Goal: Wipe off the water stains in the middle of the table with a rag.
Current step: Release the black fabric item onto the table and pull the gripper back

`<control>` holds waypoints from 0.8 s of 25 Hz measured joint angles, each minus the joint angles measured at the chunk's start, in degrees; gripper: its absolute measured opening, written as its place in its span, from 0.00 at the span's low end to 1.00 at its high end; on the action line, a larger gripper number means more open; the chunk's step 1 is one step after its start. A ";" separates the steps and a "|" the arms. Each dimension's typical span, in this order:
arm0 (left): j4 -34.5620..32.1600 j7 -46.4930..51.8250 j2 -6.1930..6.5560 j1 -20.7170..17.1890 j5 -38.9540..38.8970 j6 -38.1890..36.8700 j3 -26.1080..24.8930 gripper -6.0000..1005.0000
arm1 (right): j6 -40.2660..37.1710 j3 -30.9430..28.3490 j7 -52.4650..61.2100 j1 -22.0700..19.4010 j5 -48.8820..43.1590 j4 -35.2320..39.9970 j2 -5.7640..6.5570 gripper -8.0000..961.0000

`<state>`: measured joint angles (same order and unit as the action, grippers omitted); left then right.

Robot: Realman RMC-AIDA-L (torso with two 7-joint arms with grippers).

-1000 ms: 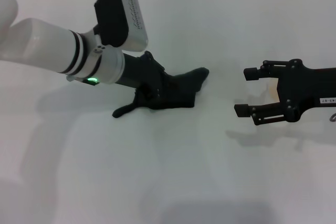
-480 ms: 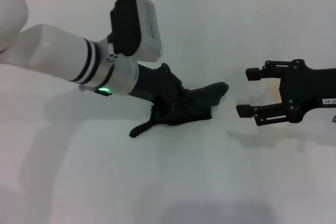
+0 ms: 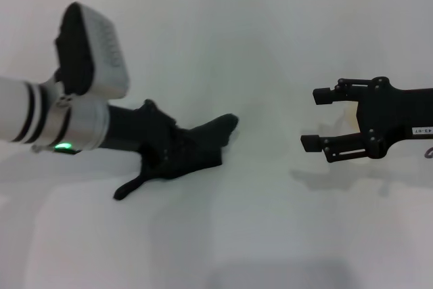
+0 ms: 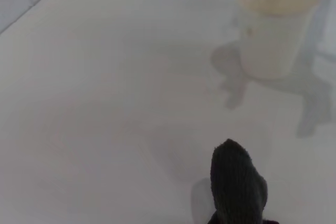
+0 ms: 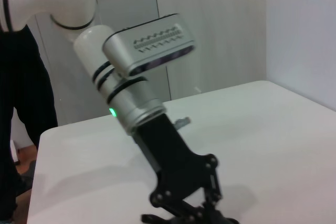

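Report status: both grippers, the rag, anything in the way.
Left gripper pressing black soft rag on white table. Right gripper open, above pale cup. No stain visible.

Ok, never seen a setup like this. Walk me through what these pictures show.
It is a two-armed robot at a white table. The head view looks down from its head; the other two come from cameras on its wrists. The left pincer presses a black rag on the table. The right pincer waits open at the right side. The left wrist view shows the rag's tip and a pale cup beyond it. The right wrist view looks across at the left arm. No stain is visible.
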<state>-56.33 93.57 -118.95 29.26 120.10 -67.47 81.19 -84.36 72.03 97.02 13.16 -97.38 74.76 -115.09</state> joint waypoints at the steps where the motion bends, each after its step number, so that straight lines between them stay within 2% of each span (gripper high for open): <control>1: -2.09 0.30 0.06 -2.58 0.44 -1.57 -1.37 0.17 | 0.03 0.02 0.00 0.01 0.03 -0.09 -0.02 0.89; 8: -7.06 1.74 0.02 -8.38 1.95 -3.26 -4.21 0.18 | 0.54 0.04 0.01 0.02 0.09 -0.48 -0.05 0.89; 14: -6.53 3.39 -0.03 -8.77 1.80 -6.37 -8.85 0.18 | 1.30 0.67 0.01 0.34 0.19 -0.72 -0.05 0.89; 18: -6.47 3.40 -0.16 -9.28 1.63 -6.30 -9.19 0.19 | 1.49 0.81 0.01 0.43 0.19 -0.72 -0.05 0.89; 20: -6.47 3.45 -0.19 -9.39 1.54 -5.98 -9.22 0.22 | 1.51 0.82 0.01 0.55 0.19 -0.60 -0.05 0.89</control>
<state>-62.79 97.01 -119.14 19.86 121.64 -73.45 71.97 -82.85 72.85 97.03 13.71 -97.19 74.17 -115.14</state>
